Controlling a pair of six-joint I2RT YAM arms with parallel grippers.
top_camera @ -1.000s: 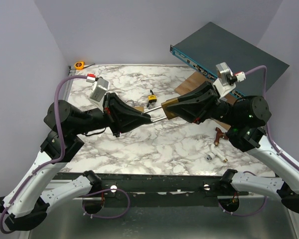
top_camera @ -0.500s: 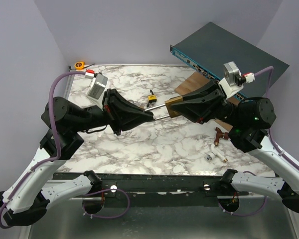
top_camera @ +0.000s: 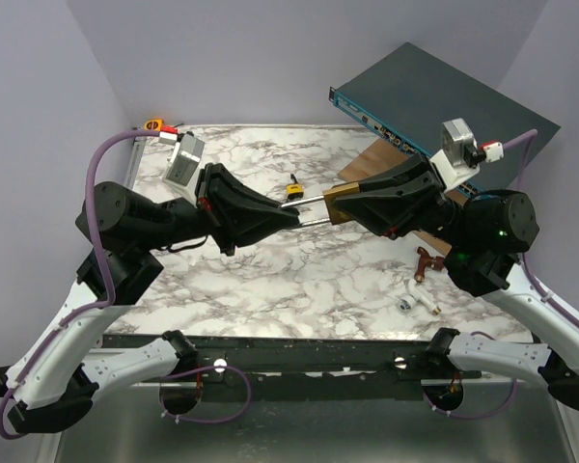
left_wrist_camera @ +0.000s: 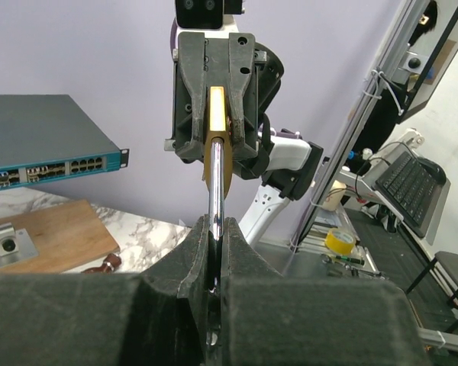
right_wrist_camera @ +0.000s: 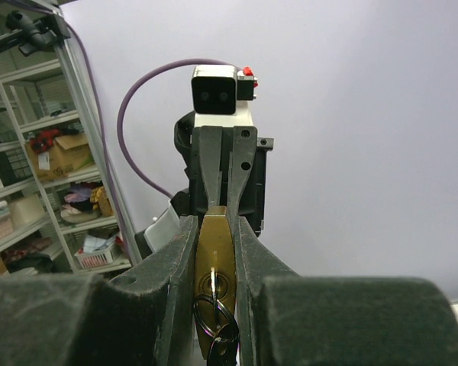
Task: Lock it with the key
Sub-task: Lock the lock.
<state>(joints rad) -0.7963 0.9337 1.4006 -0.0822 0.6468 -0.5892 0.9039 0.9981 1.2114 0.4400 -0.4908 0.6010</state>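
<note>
Jaws both closed: right gripper [top_camera: 345, 204] on the padlock [right_wrist_camera: 215, 255]; left gripper [top_camera: 293, 213] on its shackle [left_wrist_camera: 216, 175]; long axis runs between them; key [right_wrist_camera: 213, 282] at the right-hand end.

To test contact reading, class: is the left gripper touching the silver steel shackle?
Touching. The left wrist view shows the silver steel shackle pinched inside the shut left gripper, with no gap.

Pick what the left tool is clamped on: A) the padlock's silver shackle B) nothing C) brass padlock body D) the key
A: the left wrist view shows the left tool shut on the silver shackle, which runs into the brass body held by the right tool.
</note>
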